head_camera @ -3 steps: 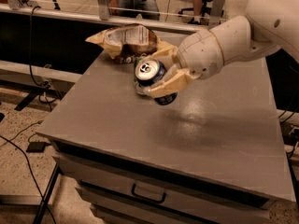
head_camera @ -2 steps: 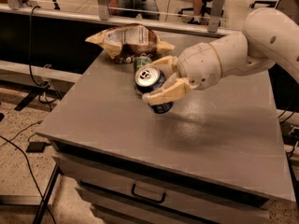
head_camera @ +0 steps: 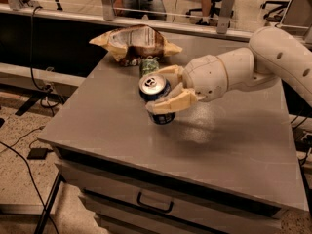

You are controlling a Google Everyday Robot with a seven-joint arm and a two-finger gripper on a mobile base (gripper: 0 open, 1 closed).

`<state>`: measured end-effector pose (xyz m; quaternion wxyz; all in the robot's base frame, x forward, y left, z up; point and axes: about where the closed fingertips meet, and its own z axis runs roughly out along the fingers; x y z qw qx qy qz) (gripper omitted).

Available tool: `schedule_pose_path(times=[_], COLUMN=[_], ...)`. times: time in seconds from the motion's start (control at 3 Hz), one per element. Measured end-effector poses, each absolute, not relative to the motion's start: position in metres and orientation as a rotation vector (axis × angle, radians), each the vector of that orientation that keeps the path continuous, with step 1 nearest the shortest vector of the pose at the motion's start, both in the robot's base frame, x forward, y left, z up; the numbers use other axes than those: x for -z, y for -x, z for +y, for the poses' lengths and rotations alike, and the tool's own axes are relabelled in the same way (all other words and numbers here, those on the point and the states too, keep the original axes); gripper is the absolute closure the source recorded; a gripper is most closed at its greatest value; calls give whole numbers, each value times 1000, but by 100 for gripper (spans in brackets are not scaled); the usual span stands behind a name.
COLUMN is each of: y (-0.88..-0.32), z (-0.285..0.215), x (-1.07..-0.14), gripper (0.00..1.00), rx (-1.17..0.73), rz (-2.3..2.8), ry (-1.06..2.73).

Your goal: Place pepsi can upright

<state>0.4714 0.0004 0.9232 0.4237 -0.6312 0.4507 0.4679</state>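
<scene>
The pepsi can (head_camera: 157,97) is dark blue with a silver top. It is tilted, top facing up and toward the camera, with its base close to the grey table top (head_camera: 117,126). My gripper (head_camera: 163,88) reaches in from the right and its cream fingers (head_camera: 171,103) are shut on the can's sides. I cannot tell if the can's base touches the table.
A green soda can (head_camera: 148,65) stands just behind the pepsi can. A crumpled chip bag (head_camera: 134,43) lies at the table's back left. The table has drawers with a handle (head_camera: 154,204) in front. Cables lie on the floor at the left.
My gripper has moved a little left and down with the pepsi can in it. The can has come nearer to the table top.
</scene>
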Motion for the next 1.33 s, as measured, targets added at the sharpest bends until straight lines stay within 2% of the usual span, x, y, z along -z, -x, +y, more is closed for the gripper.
schedule_pose_path(times=[0.33,1.0,1.33], y=[-471,-469,-469], z=[1,2,3], x=[-923,-934,-936], gripper=[100,100,100], rx=[-1173,-1336,-1350], rz=[1126,955,941], ry=[1579,1381,1363])
